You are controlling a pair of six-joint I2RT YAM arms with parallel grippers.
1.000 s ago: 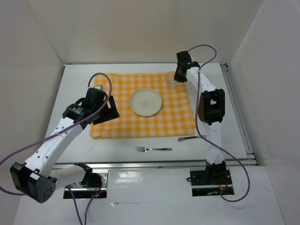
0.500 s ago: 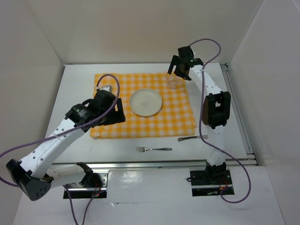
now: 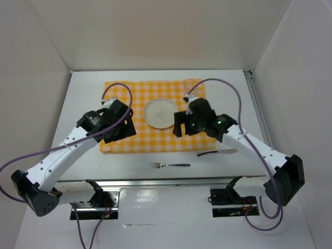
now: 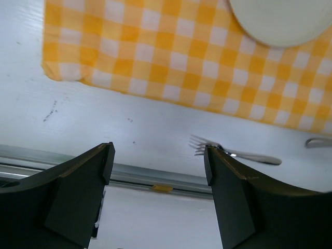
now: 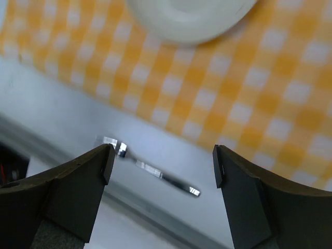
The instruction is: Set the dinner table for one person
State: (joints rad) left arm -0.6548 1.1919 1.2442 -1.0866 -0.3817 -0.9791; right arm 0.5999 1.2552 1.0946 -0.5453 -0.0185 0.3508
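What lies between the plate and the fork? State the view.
Only checked cloth, then a bare strip of the dinner table, seen in the top external view.

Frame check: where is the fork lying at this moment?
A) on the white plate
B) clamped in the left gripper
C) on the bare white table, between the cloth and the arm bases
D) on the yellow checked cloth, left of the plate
C: the fork lies flat on the bare dinner table, just off the near edge of the checked cloth.
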